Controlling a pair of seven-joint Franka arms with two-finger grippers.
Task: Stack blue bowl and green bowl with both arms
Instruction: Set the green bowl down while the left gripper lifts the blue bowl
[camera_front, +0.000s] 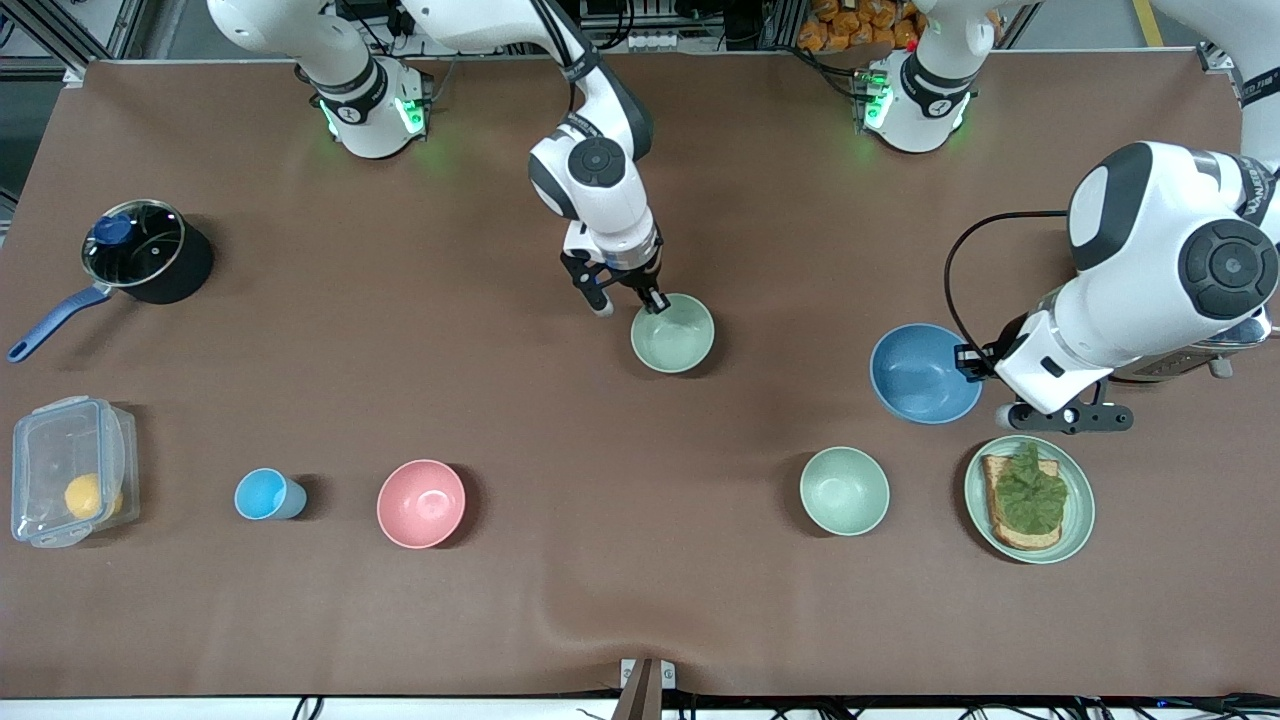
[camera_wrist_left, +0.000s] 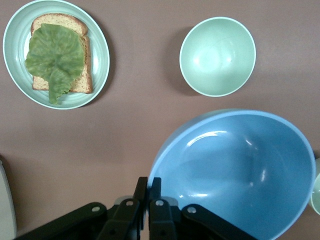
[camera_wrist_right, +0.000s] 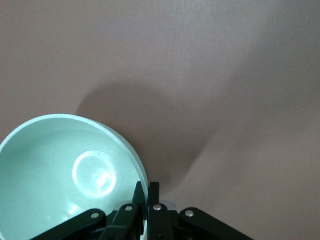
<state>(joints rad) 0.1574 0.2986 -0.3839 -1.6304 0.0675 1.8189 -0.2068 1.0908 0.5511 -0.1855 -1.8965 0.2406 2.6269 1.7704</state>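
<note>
Fig.: we see left gripper (camera_front: 968, 362) jaws clamped on blue bowl (camera_front: 922, 375) rim, frame centre-right; right gripper (camera_front: 655, 301) jaws clamped on green bowl (camera_front: 673, 334), centre. Risk: thin rim grips slip w/ tilt, we judge.

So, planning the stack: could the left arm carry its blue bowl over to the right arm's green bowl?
Probably yes: only bare table lies between the blue bowl and green bowl.

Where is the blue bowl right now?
In the front view the blue bowl sits toward the left arm's end of the table, its rim pinched by the left gripper, farther than the toast plate.
</note>
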